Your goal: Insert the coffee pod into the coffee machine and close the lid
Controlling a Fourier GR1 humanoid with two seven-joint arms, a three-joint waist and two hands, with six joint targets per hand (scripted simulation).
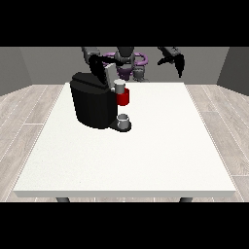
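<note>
Raised above the far edge of the white table, the hand at the view's right hangs released, fingers pointing down, well apart from the coffee machine. Whether the hand at the view's left, just behind the machine's raised lid, is clenched cannot be told. No pod can be made out. A grey cup stands on the machine's base, below its red front part.

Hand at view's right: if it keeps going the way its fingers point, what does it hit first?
The hand at the view's right hangs fingers-down above the table's far edge. Straight down, it likely meets bare table first; depth unclear.
</note>
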